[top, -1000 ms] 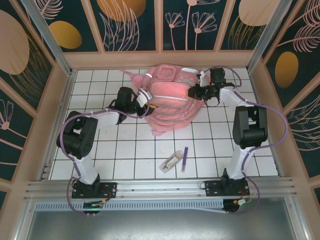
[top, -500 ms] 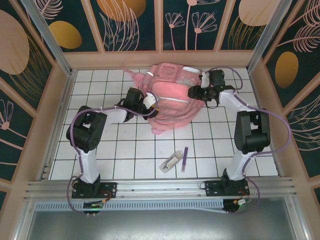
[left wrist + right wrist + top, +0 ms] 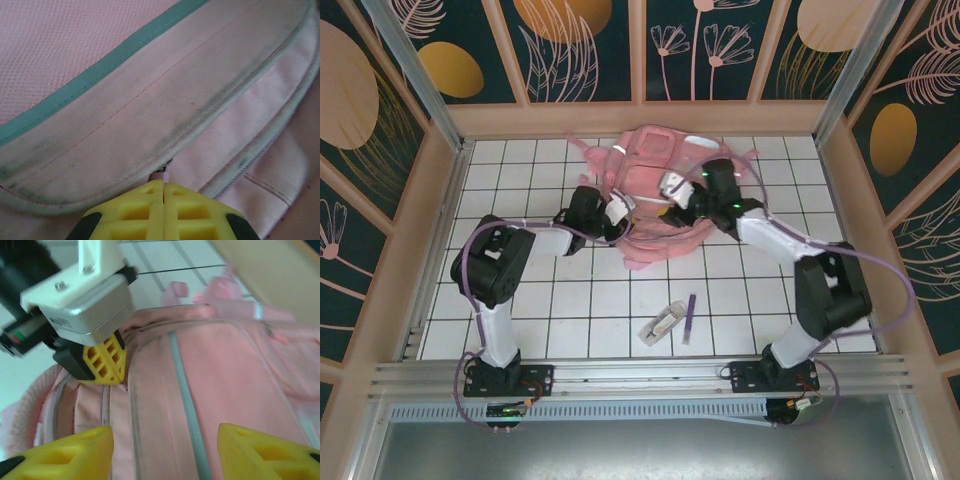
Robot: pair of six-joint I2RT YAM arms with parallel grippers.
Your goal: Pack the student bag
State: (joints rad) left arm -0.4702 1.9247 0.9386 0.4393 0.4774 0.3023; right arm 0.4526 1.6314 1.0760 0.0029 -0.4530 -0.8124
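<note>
White tiles with black lines cover your desk (image 3: 580, 300), and dark walls with orange shapes and leaf drawings stand around it. Closest to you, between the two arm bases, a small clear packet (image 3: 662, 323) lies on the tiles. A purple pen (image 3: 689, 318) lies just beside it, on its right.

Farther back, both arms reach in to the middle. Your left tool (image 3: 623, 210) sits at the near left edge of the student bag (image 3: 650, 150). From the left wrist you can see its yellow fingers (image 3: 135, 210) pressed tight together. They pinch a pink zipper tab (image 3: 161, 175) at the edge of a bag (image 3: 100, 50) pocket. A teal stripe (image 3: 100, 65) runs across the pink cloth just past that pocket.

Your right tool (image 3: 672, 187) is over the top of the bag, close to the left one. From the right wrist, its two yellow fingers (image 3: 65, 452) stand wide apart with nothing between them but the bag (image 3: 225, 370) below. That same view shows the left tool (image 3: 107, 375) touching the bag's edge, and the teal stripe (image 3: 182, 385) running down the middle.

The big pink bag lies flat at the far middle of the desk, close to the back wall. Its straps spread out to the far left.
</note>
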